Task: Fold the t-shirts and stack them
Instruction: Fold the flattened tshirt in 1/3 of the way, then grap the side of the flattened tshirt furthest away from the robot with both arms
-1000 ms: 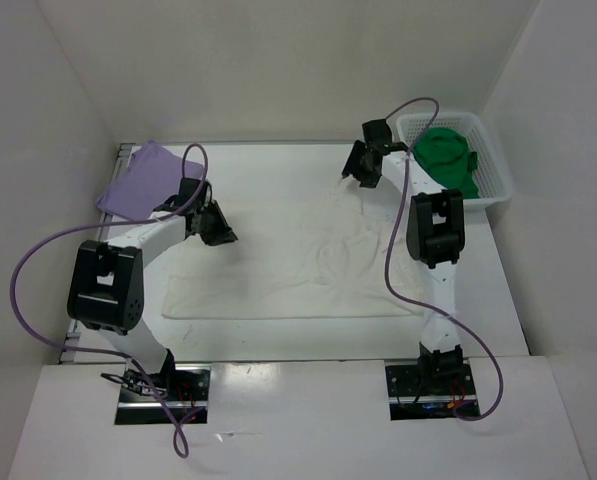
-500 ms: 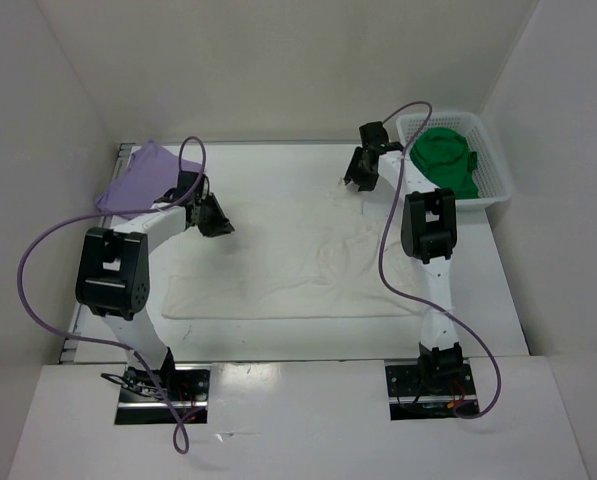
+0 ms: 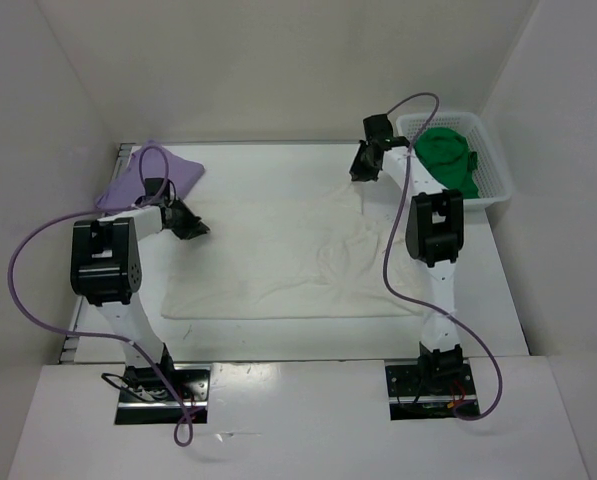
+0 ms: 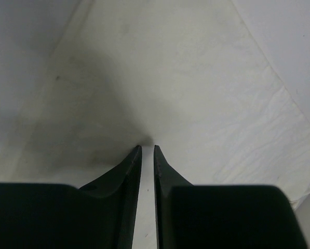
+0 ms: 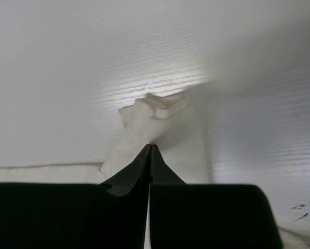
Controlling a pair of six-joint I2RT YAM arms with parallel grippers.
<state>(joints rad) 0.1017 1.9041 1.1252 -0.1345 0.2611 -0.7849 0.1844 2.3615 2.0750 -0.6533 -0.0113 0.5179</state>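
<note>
The right end effector (image 3: 366, 168) has just snapped together on a far corner of the cream shirt (image 3: 278, 275). The left end effector (image 3: 186, 225), now further out, is nearly shut just over the shirt's left part. With the shirt spread mid-table (image 3: 268, 170), I'd say folding can begin.

Near the far left corner of the cream shirt (image 3: 278, 270), cloth lies flat under my left pincer (image 4: 147, 148). Nothing is pinched between my nearly closed fingers, whose bases the wrist picture's bottom edge cuts off. At the shirt's far right corner my right pincer (image 5: 150, 146) is pressed together on a bunched tip, the caught cloth hidden between its fingers. Right of the cream shirt, the basket (image 3: 493, 165) wall hides the lower folds of the green shirt (image 3: 448, 155). Left of it, my cable (image 3: 156, 148) crosses the lavender shirt (image 3: 128, 185), its folds too small to tell.
</note>
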